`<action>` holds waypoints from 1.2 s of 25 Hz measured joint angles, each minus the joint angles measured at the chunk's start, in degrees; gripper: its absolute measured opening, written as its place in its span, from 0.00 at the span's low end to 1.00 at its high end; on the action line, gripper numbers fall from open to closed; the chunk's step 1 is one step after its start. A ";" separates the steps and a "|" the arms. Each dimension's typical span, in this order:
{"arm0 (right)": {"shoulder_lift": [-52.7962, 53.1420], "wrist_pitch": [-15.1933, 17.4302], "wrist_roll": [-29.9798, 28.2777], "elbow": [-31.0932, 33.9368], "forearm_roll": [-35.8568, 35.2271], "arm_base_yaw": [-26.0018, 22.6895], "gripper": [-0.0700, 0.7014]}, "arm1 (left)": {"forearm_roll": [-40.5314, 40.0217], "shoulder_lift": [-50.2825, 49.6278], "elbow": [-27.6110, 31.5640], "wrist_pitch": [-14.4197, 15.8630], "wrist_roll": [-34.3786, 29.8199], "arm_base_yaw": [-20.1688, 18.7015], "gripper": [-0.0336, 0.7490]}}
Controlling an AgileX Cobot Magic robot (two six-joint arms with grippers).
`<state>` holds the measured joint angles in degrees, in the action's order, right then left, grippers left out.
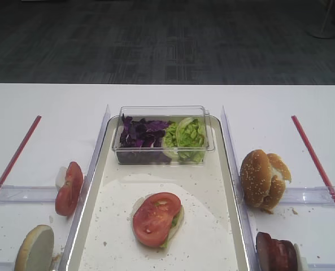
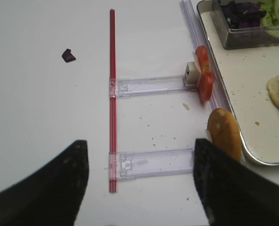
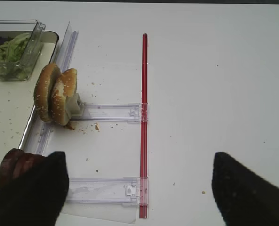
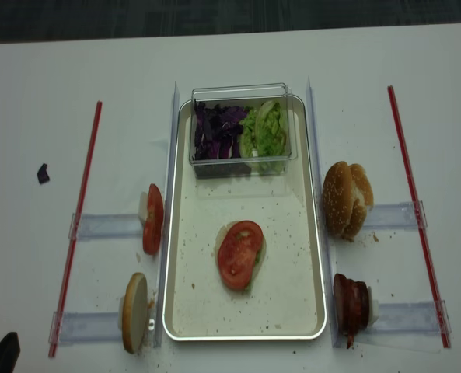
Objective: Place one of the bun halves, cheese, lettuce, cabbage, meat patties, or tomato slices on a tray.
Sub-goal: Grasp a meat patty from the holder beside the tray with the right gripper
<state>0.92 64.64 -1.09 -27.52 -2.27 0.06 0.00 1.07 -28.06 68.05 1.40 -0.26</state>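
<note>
Tomato slices (image 4: 152,220): two racked, one on tray (image 4: 292,303); right gripper (image 3: 139,188) and left gripper (image 2: 141,183) jaws apart.

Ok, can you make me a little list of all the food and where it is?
tray: holds a clear tub and a stack topped by a tomato slice
tub: cabbage left, lettuce right
left of tray: tomato slices, bun half, both on edge
right of tray: bun halves, meat patties
right pincer: open, empty
left pincer: open, empty
</note>
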 joint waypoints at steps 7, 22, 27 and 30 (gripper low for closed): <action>0.00 0.00 0.00 0.00 0.00 0.00 0.91 | 0.00 0.00 0.00 0.00 0.00 0.00 0.60; -1.87 0.00 0.00 0.00 0.00 0.00 0.80 | 0.00 0.00 0.00 0.00 0.02 0.00 0.60; -9.05 -0.22 0.00 0.00 -0.34 0.00 0.80 | 0.00 0.00 0.00 0.00 0.02 0.00 0.60; -13.62 -0.34 0.23 0.00 -0.68 0.00 0.80 | 0.00 0.00 0.00 0.00 0.02 0.00 0.60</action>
<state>-12.69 64.30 -0.86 -27.52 -2.95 0.06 0.00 1.07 -28.06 68.05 1.42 -0.26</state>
